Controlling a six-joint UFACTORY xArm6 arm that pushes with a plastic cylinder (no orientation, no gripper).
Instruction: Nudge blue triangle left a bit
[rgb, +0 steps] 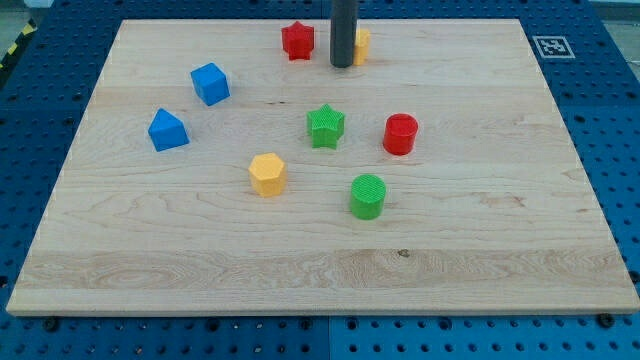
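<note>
The blue triangle (168, 130) lies on the wooden board (480, 230) at the view's left. My tip (342, 65) is at the view's top centre, far to the right of and above the blue triangle. It stands just left of a yellow block (361, 44), which the rod partly hides, and right of the red star (297, 41).
A blue cube (210, 83) sits up and right of the blue triangle. A green star (325, 126), a red cylinder (400, 134), a yellow hexagon (267, 173) and a green cylinder (368, 196) lie around the board's middle.
</note>
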